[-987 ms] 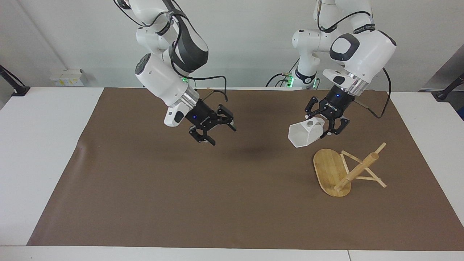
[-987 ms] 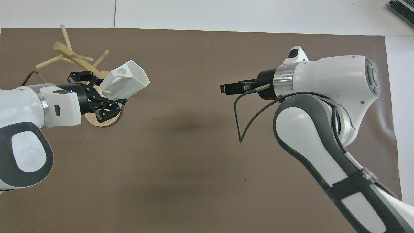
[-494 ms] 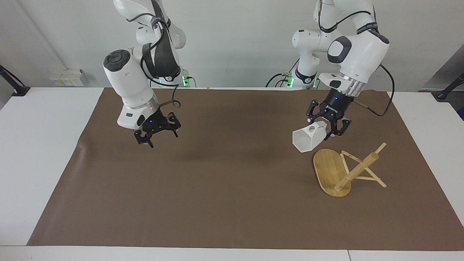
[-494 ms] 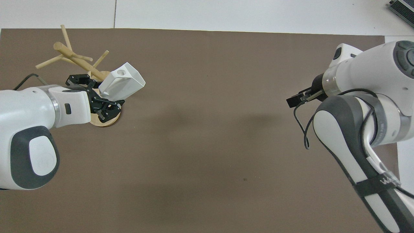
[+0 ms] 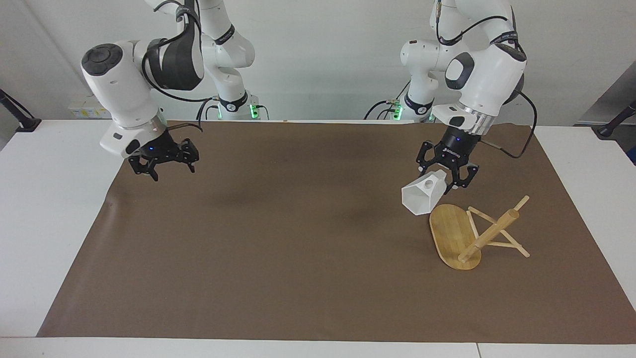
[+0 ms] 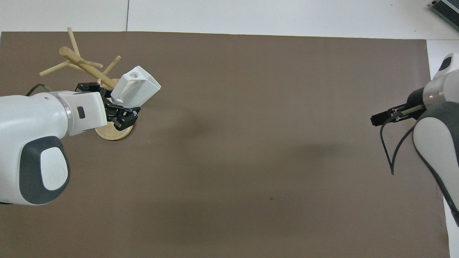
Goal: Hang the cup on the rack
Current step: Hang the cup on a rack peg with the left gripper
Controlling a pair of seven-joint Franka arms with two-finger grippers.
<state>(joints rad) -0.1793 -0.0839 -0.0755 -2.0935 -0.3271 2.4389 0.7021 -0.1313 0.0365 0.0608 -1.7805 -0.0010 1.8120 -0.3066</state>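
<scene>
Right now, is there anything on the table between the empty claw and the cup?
Nothing: in the facing view only bare brown mat lies between the right gripper and the cup, held by the left gripper.

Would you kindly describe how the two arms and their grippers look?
Both arms are glossy white with dark grey joint bands and round grey end caps. A silver ring joins each wrist to a black, skeletal two-finger gripper: the left gripper and the right gripper. Each shows a small blue light, and black cables loop alongside the wrists.

A white bench (image 5: 59,209) carries a brown mat (image 5: 298,248) covering most of its top. On the mat, at about four o'clock in the facing view, stands the bamboo rack (image 5: 459,237) (image 6: 86,68) on its oval base.
</scene>
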